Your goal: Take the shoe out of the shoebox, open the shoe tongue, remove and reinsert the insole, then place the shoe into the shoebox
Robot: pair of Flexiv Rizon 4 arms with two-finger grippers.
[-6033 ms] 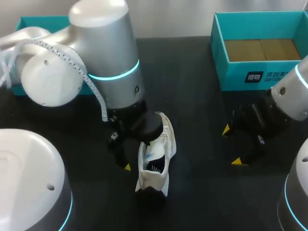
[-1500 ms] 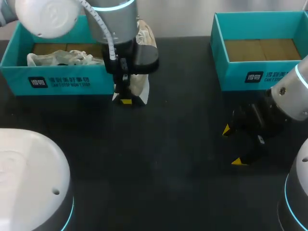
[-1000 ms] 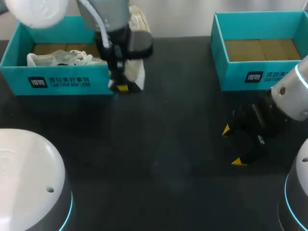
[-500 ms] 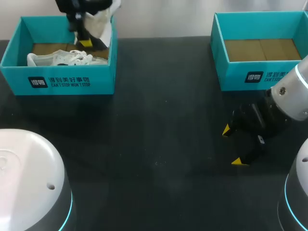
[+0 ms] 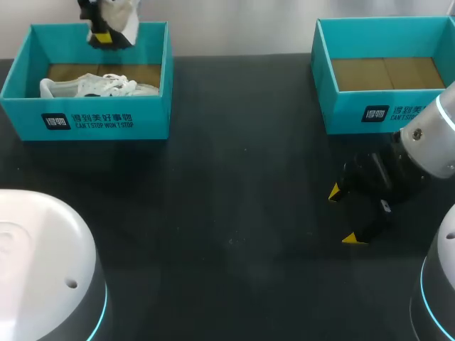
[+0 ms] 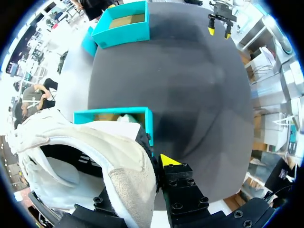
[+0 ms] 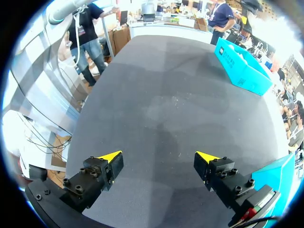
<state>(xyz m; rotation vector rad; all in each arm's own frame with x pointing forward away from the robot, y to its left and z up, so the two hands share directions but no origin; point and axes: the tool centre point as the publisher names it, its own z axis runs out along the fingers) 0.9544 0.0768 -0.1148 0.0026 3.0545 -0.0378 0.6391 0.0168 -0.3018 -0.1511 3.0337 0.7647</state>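
Left arm raised and gripping, right arm hovering open.
The left gripper is clamping the white shoe above the far wall of the left shoebox; the right gripper is hovering well to that shoebox's right, fingers spread wide.

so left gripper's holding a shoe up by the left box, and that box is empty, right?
Not empty: the head view shows a second white shoe lying inside the left box. The rest stands: the left gripper is holding a shoe up by that box.
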